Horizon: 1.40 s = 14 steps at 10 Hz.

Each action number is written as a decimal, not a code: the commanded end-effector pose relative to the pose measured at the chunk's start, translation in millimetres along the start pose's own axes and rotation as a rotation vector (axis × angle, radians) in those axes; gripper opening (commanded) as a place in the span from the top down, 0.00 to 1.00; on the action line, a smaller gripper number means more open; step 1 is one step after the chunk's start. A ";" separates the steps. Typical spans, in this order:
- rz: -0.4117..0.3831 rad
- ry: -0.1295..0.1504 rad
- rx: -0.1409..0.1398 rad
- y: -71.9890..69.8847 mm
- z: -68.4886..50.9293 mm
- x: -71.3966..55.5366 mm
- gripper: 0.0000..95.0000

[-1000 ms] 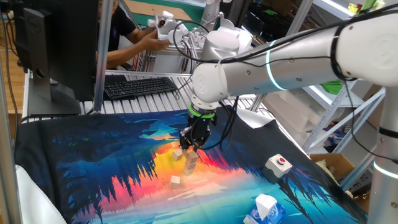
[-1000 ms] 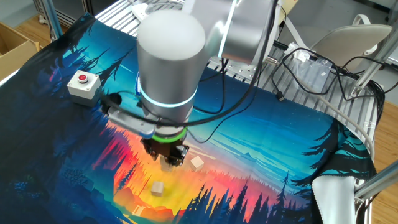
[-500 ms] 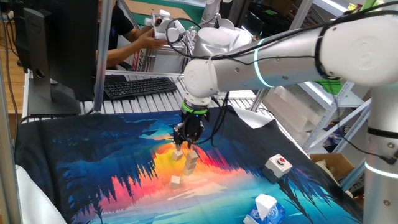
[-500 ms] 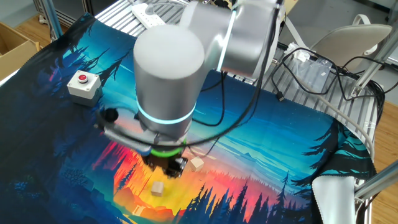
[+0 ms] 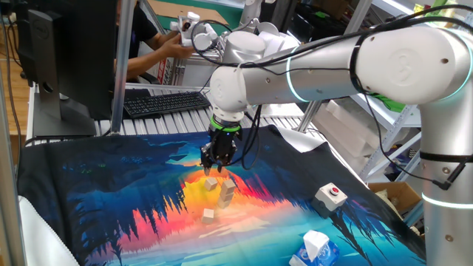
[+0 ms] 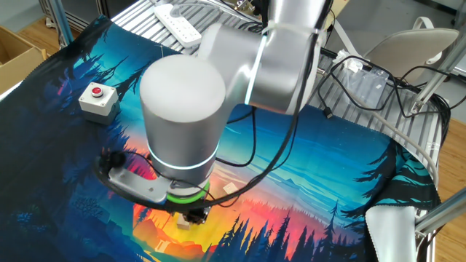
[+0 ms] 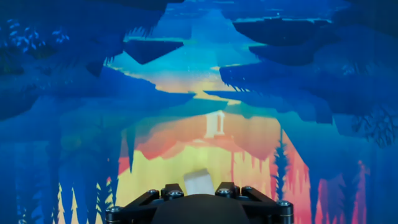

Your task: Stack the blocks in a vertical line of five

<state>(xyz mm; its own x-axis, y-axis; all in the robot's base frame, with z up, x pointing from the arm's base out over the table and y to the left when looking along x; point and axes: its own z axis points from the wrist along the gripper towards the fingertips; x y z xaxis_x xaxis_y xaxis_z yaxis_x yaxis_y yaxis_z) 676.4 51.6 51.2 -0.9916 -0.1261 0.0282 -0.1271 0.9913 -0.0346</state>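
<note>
Your gripper (image 5: 219, 164) hovers over a loose block (image 5: 211, 182) on the table (image 5: 111, 199); the jaws are partly open. The blocks are small pale beige cubes: a short stack (image 5: 227, 191) just beside it, another single (image 5: 209, 215) nearer the front.

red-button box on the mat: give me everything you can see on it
The button box is a small white housing, plastic by the look, with a round red button on top. It sits flat and upright on the printed cloth, near one edge. Only the cloth touches it; no cable shows. The tissue pack lies nearby but apart, and the claw is well away from it. The other fixed view shows the same.
</note>
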 end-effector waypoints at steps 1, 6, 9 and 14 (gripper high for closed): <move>-0.020 -0.003 0.007 0.7 2.8 0.7 0.60; -0.091 -0.004 0.028 1.1 9.6 -0.8 0.60; -0.115 -0.002 0.031 1.5 16.0 -2.4 0.60; -0.115 -0.003 0.026 1.0 28.5 -3.3 0.60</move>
<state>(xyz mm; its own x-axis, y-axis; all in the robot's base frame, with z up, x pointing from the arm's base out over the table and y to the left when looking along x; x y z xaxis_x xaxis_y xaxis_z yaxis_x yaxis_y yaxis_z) 678.7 51.9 21.4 -0.9706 -0.2387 0.0317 -0.2401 0.9691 -0.0566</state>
